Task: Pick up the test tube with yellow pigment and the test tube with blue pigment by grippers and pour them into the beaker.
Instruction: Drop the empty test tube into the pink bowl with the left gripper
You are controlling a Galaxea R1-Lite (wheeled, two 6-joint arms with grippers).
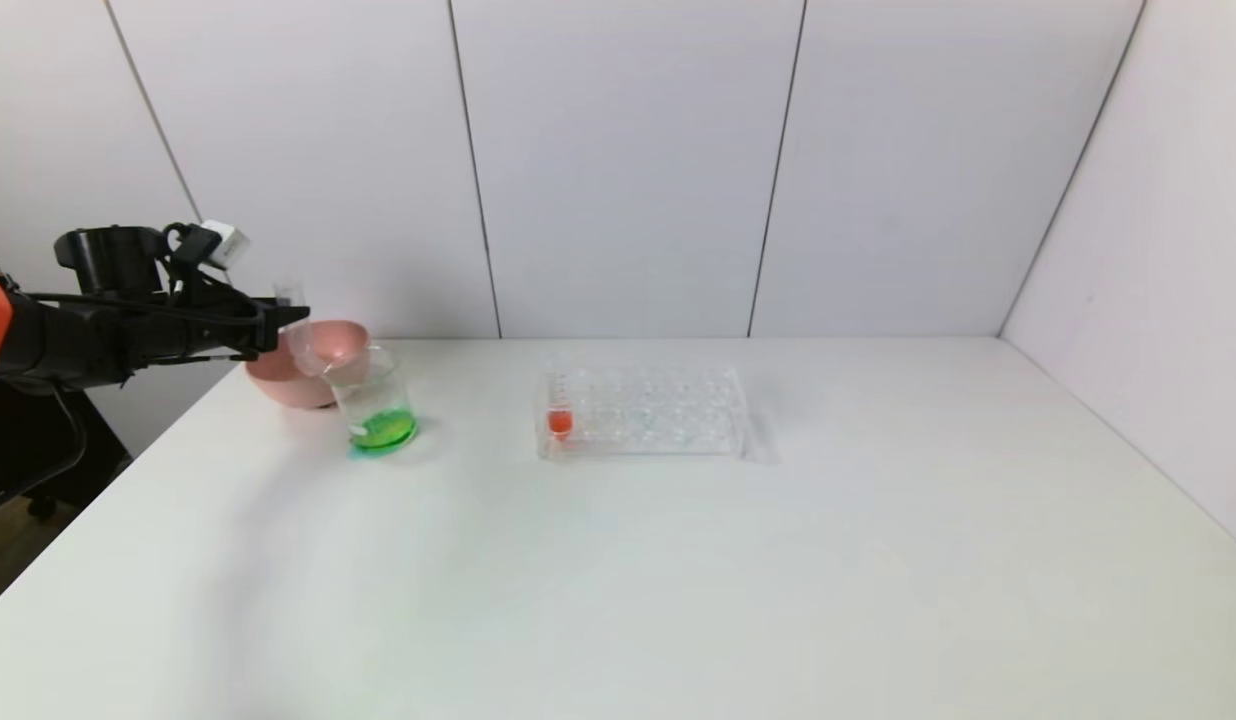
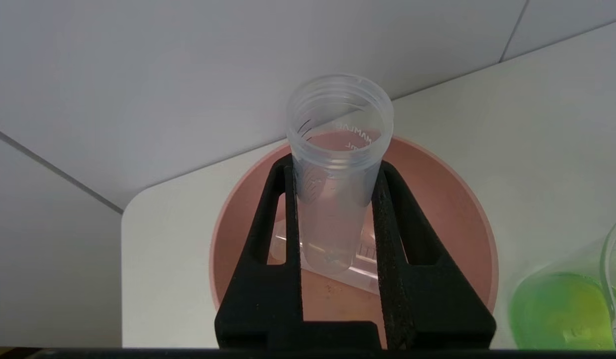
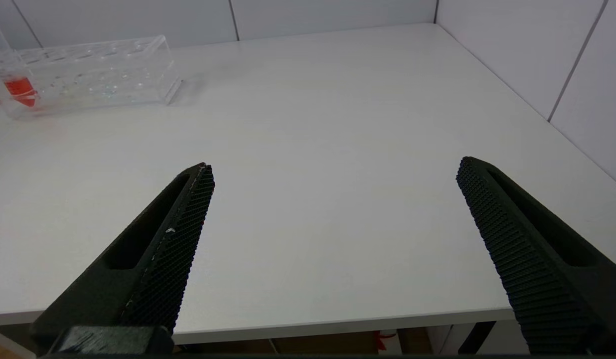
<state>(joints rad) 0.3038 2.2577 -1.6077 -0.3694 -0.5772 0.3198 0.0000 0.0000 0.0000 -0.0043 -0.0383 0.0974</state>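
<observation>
Lettering moulded into the clear test tube (image 2: 338,164) showed backwards through its wall near the rim, too partial to read for certain; faint graduation marks ran down one side. The left gripper (image 2: 338,209) was clamped on this tube, one black finger pressed against each side of it just below the threaded neck. The tube looked empty, so its former colour could not be told. Its long axis stood close to upright, open mouth uppermost and rounded tip pointing down, above the pink bowl (image 1: 323,350). In the left wrist view a second clear empty tube (image 2: 360,271) lay on its side in the bowl, below the claw.

Just right of the claw, touching or nearly touching the bowl's rim, stood the beaker (image 1: 376,405), upright, with green liquid in its bottom.

Farther right of the claw, well apart from it, a clear tube rack (image 1: 643,412) sat on the white table (image 1: 678,580). A tube with red liquid (image 1: 559,415) stood upright in the rack's end nearest the claw, tip down.

The right gripper (image 3: 333,174) hung low over the near edge of the table, far right of the rack, its ridged fingers spread wide apart with nothing between them.
</observation>
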